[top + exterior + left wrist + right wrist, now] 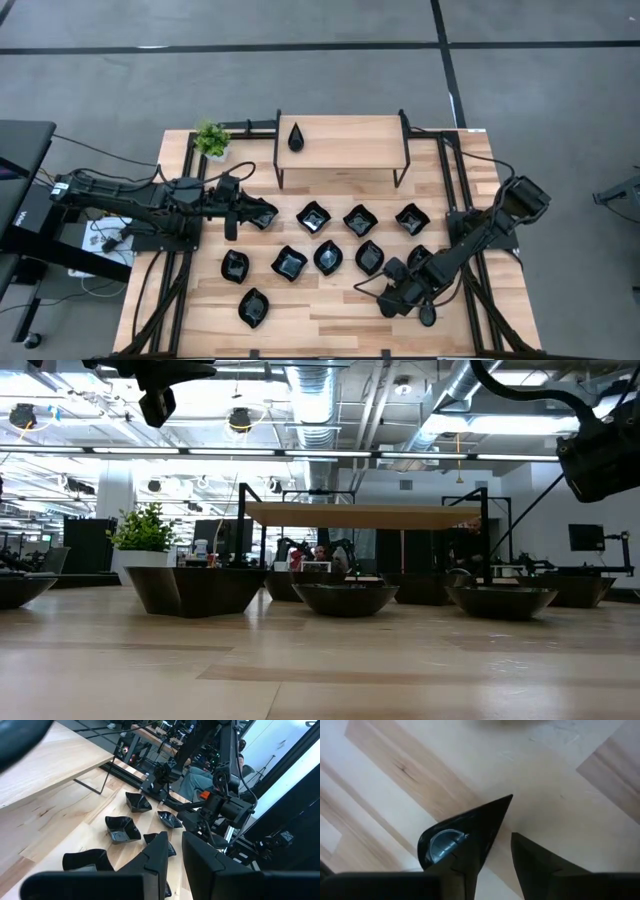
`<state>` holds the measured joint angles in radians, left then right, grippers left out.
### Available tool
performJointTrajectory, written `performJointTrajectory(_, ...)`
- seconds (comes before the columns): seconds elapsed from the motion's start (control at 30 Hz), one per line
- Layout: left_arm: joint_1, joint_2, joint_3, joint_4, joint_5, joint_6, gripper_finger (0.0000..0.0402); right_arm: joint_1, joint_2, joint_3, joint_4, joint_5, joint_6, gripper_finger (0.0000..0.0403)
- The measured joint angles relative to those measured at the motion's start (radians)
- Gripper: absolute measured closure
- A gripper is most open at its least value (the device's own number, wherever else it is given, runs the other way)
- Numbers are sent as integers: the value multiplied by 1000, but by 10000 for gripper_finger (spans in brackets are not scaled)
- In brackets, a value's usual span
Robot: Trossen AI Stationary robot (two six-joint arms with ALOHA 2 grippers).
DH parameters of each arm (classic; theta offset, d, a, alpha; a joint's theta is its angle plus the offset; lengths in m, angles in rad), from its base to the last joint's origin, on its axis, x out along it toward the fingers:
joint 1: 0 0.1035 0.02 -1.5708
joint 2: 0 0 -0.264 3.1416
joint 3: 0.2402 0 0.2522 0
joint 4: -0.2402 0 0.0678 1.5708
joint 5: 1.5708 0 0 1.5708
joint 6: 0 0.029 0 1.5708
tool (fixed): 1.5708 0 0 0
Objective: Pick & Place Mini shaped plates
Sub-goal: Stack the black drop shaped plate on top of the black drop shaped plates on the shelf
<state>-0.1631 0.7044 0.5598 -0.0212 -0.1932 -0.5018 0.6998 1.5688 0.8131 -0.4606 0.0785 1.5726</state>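
Plates point(313, 216): eleven on table point(340, 325), one on shelf point(350, 145). Left tool point(174, 836) narrowly parted, empty; right tool point(511, 815) parted beside teardrop plate point(465, 835).

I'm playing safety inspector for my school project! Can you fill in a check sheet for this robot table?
Surface: pale wooden table, no spills seen.
Job's things: about eleven black mini plates spread on the table; one teardrop plate on the shelf.
Clutter: small green plant at the back left corner.
Grippers: left tool raised over the table's left side; right tool open, low over the front right, a glossy plate beside one finger.
Cables: black cables along both table sides.
Surroundings: grey floor around the table.
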Motion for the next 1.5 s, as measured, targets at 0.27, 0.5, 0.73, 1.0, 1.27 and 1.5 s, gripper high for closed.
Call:
performJointTrajectory(0.27,0,0,0,0,0,0,344,0,0,0,1,-1,0,325)
performJointTrajectory(0.5,0,0,0,0,0,0,344,0,0,0,6,-3,0,355)
performJointTrajectory(0.73,0,0,0,0,0,0,344,0,-1,0,21,-2,-12,394)
performJointTrajectory(1.0,0,0,0,0,0,0,344,0,-1,0,27,-1,-12,400)
performJointTrajectory(1.27,0,0,0,0,0,0,344,0,-2,15,27,0,-13,401)
performJointTrajectory(1.5,0,0,0,0,0,0,344,-6,-62,51,21,47,-71,402)
